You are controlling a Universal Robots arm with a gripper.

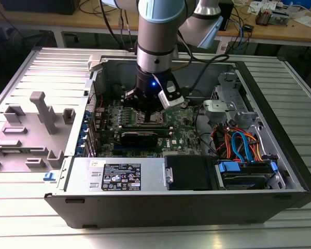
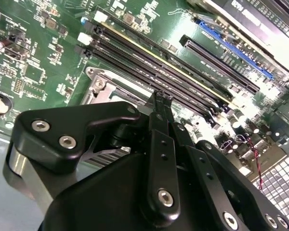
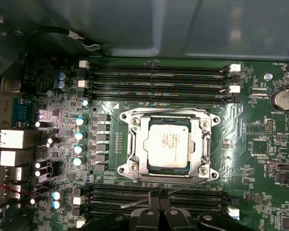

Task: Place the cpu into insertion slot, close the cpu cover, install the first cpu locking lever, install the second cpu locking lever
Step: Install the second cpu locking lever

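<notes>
Hovering low inside the open computer case (image 1: 280, 155), my gripper (image 3: 156, 195) hangs just above the green circuit board (image 3: 260, 120), its black jointed fingers (image 2: 160, 103) pressed together into a single narrow tip with nothing pinched between them. In the first wrist view the cpu (image 3: 167, 144), a flat square chip with a dull silver-grey top, sits down in the insertion slot (image 3: 135, 166), and the cpu cover (image 3: 167, 114), a thin bright metal frame with a window cut through its middle, lies flat over it so the chip shows through the opening. A slim wire locking lever (image 3: 190, 185) runs along the socket's edge nearest my fingertips, slanting towards them; I cannot tell whether it is latched. Long black ribbed memory slots (image 3: 159, 82) with white end clips flank the socket on two sides, and a row of small round capacitors (image 3: 79, 137) stands beside it. In the exterior view my arm (image 1: 158, 36) drops straight down over the board, with orange and blue cables (image 1: 238, 145) bundled towards the exterior view's right.
</notes>
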